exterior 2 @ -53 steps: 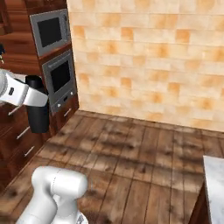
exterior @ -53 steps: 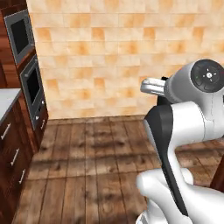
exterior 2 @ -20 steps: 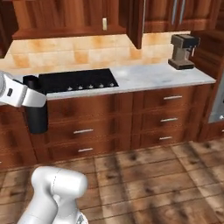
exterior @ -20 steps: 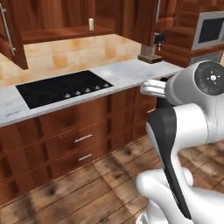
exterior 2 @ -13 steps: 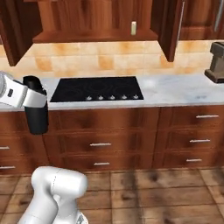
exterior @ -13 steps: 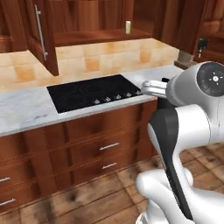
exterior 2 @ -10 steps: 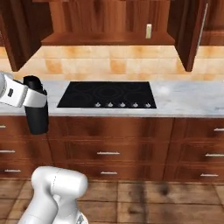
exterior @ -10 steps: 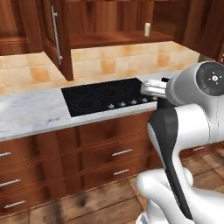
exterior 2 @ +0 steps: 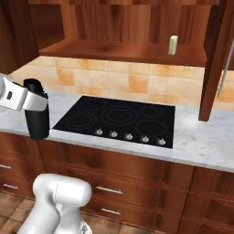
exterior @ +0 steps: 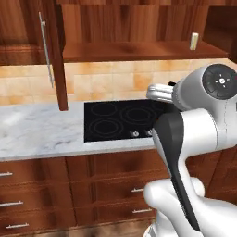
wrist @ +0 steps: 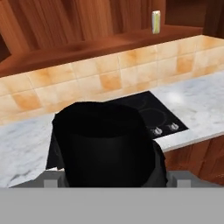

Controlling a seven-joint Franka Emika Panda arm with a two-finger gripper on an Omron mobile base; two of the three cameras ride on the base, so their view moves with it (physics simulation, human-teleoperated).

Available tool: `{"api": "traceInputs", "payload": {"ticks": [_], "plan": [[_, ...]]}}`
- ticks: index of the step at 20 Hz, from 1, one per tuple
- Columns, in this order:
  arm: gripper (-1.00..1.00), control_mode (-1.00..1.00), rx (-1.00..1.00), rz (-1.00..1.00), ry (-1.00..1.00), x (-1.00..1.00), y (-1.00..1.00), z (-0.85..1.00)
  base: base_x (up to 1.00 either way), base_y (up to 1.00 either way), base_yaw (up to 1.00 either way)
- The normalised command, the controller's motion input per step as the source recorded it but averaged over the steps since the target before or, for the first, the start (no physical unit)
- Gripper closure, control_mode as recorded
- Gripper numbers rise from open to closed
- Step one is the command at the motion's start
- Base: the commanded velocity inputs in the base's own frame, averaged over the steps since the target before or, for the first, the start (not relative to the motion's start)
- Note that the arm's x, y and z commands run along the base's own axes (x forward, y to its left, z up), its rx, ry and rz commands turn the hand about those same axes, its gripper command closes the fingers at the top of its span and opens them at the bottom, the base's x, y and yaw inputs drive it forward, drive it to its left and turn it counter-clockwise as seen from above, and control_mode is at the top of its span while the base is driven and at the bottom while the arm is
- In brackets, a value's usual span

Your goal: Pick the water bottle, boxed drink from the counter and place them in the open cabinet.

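Up close, the water bottle [wrist: 105, 144] is hard to read from the hand view; it is a broad black mass whose lower part is hidden behind the gripper's grey body, and the fingertips gripping it cannot be made out against it; no cap can be told from the body there. Seen from the right base view, the gripper [exterior 2: 28, 101] is clamped on the water bottle [exterior 2: 36, 112] high on its side, reaching in from the picture's left edge, where the rest of the hand is cut off; the bottle hangs upright, its long axis vertical, with most of its length below the grip and clear of the marble top [exterior 2: 201, 139]. Ahead of the gripper and lower lies the black cooktop [exterior 2: 119, 119] set into that marble top, its row of knobs along the near edge. Ahead of the gripper and higher is the open cabinet [exterior 2: 114, 50]; the boxed drink [exterior 2: 172, 45] stands upright on its shelf, long axis vertical, well apart from the bottle and towards the far side of the cooktop from it; it is too small to make out any mark on its front. In the left base view the arm's white bulk covers the right end of the cooktop [exterior: 120, 120]; the boxed drink [exterior: 194, 41] stands on the shelf above.
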Motion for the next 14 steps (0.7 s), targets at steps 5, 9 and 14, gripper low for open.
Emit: {"api": "traceInputs", "payload": {"ticks": [5,9,14], "plan": [[1.00,1.00,0.00,0.00,0.00,0.00,0.00,0.00,0.39,-0.43,0.10],[1.00,1.00,0.00,0.00,0.00,0.00,0.00,0.00,0.57,0.00,-0.03],[1.00,1.00,0.00,0.00,0.00,0.00,0.00,0.00,0.63,0.06,-0.17]]}}
